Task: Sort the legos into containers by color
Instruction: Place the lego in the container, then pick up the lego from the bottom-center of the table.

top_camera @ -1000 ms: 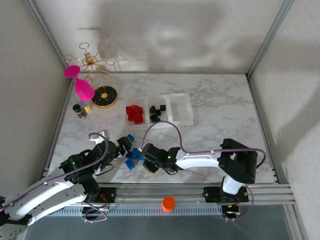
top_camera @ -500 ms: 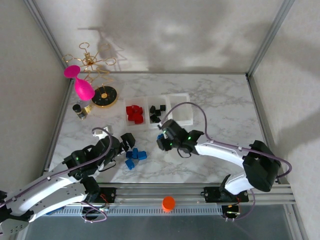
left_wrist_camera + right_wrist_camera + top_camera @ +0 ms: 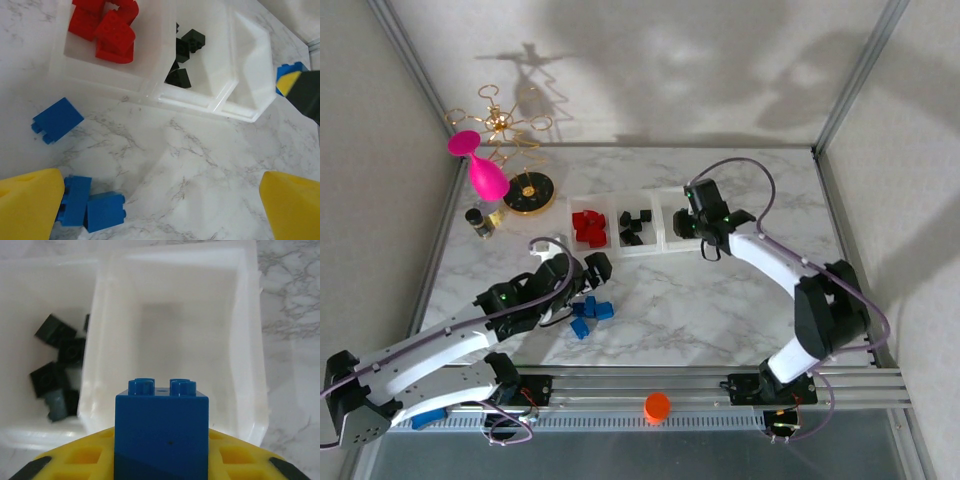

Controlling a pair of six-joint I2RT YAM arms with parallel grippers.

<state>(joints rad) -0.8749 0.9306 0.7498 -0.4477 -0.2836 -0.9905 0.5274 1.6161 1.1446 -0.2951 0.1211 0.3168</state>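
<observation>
The three joined clear bins (image 3: pixel 669 243) sit mid-table: red bricks (image 3: pixel 588 228) in the left one, black bricks (image 3: pixel 633 227) in the middle one, and the right bin (image 3: pixel 170 335) bare. My right gripper (image 3: pixel 691 224) hangs at that bin's near rim, shut on a blue brick (image 3: pixel 161 432) with its studs pointing away. At least four blue bricks (image 3: pixel 591 312) lie loose on the marble; the left wrist view shows one apart (image 3: pixel 57 120) and two touching (image 3: pixel 90 205). My left gripper (image 3: pixel 588 270) is open just above them, its yellow fingers (image 3: pixel 30 207) spread over bare marble.
A black-and-gold stand base (image 3: pixel 530 192), a pink glass (image 3: pixel 485 172) and a small dark jar (image 3: pixel 480 222) stand at the back left. An orange cap (image 3: pixel 657 406) lies on the front rail. Metal frame posts border the table on both sides.
My right arm lifted a blue brick from the pile near the front and carried it back and right to the right bin. My left gripper edged back and right and rose a little.
</observation>
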